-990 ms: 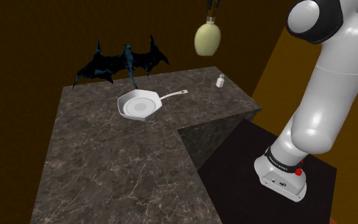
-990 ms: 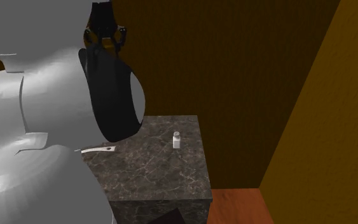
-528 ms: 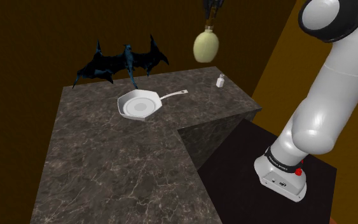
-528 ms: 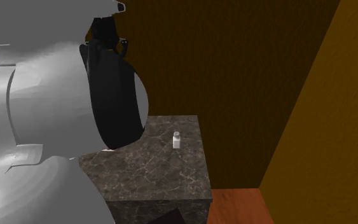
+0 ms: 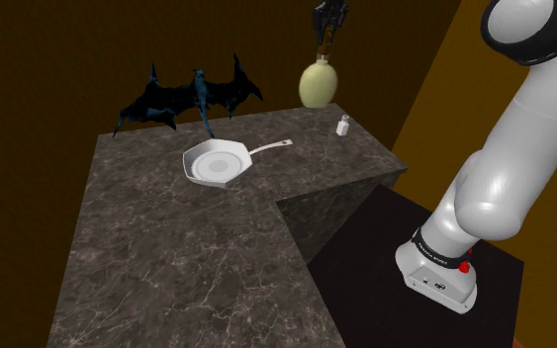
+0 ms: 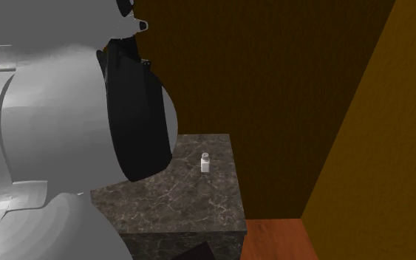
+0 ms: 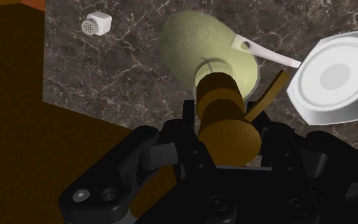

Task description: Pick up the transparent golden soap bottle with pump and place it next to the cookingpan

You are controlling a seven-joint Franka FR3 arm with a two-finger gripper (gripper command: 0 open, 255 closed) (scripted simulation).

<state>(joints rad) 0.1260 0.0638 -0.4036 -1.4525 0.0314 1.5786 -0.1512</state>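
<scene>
The one soap bottle [image 5: 319, 83] has a round, pale yellow-green body and a brown-gold pump neck. It hangs upright in the air above the far right part of the worktop [image 5: 167, 257], clamped at the pump by the black pincer [image 5: 327, 28]. On the worktop sit one white pan [image 5: 217, 163], one small white shaker [image 5: 343, 126] to its right, and one dark winged figure [image 5: 187, 99] at the far edge.

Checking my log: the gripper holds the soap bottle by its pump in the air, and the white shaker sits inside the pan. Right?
No: the shoulder view shows the shaker standing on the counter, apart from the pan. The gripper does hold the soap bottle aloft by its pump.
</scene>
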